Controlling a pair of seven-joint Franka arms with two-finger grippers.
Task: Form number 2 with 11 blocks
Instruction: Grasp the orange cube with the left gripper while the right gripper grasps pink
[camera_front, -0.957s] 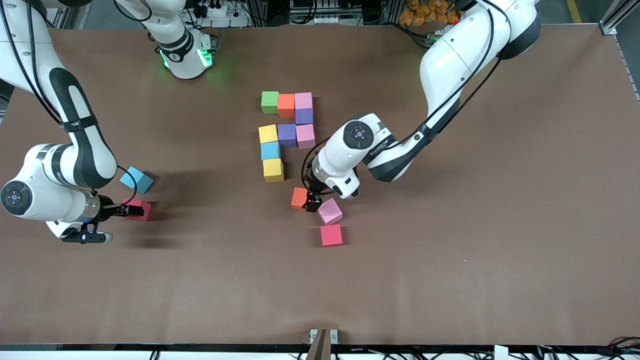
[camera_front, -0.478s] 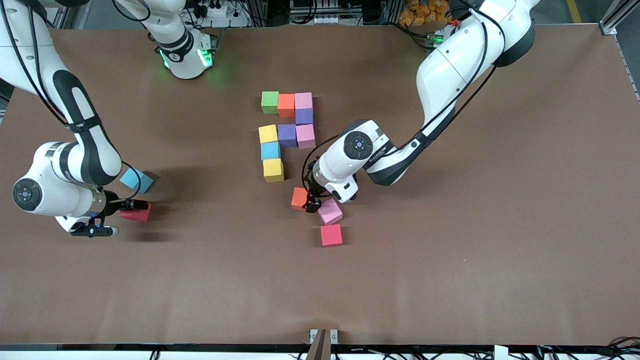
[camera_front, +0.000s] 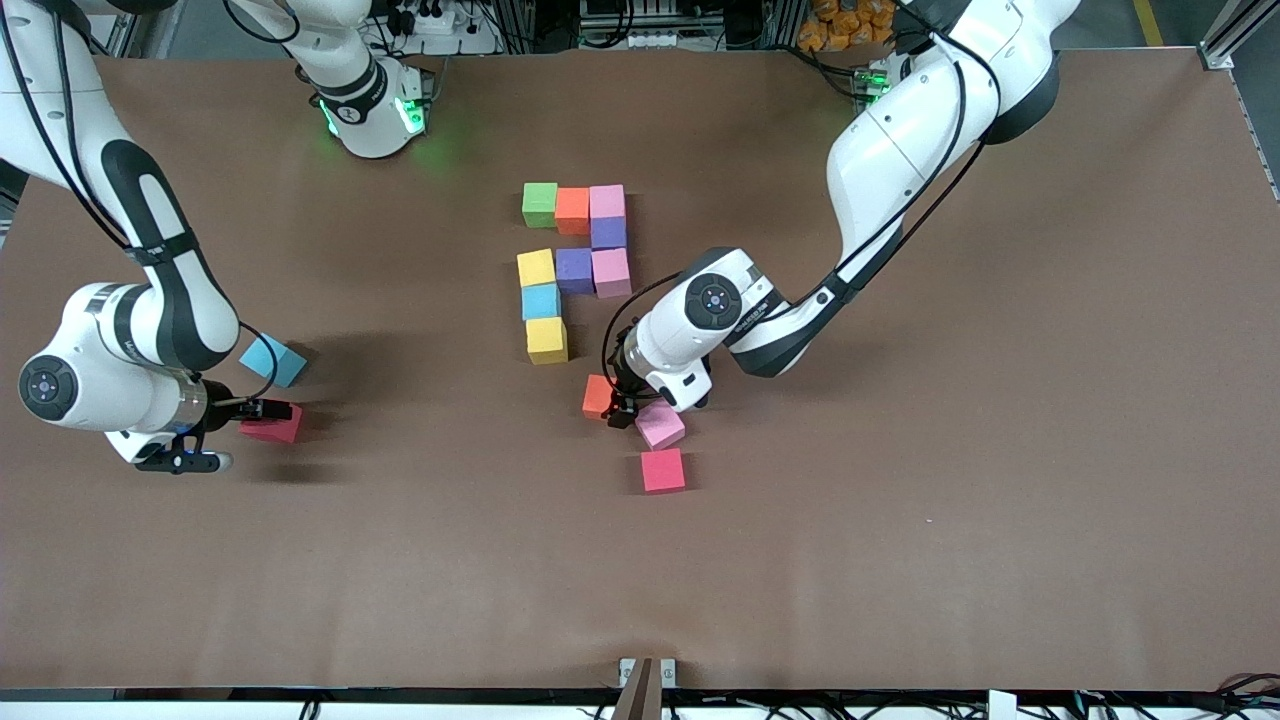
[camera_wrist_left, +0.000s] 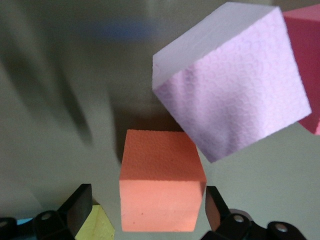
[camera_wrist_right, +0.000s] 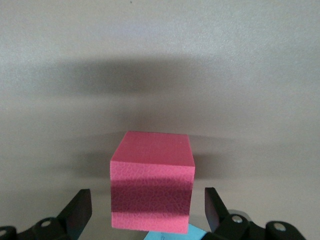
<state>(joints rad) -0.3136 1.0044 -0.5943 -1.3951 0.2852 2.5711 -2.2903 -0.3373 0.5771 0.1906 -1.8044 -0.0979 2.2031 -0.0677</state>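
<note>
On the brown table (camera_front: 900, 560), the left gripper (camera_front: 622, 412) straddles a loose orange block (camera_front: 598, 396), fingers spread and not clamping, at six o'clock from the unfinished number 2 (camera_front: 574, 268). At nine o'clock, toward the right arm's end, the right gripper (camera_front: 262, 409) stands released around a red block (camera_front: 274, 428).

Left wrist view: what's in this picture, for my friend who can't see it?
An orange foam cube sits on the table between the left tool's two open black fingers, not yet gripped. A bigger-looking pale pink foam cube lies tilted right beside it, with a red foam cube's edge showing at the picture's border.
</note>
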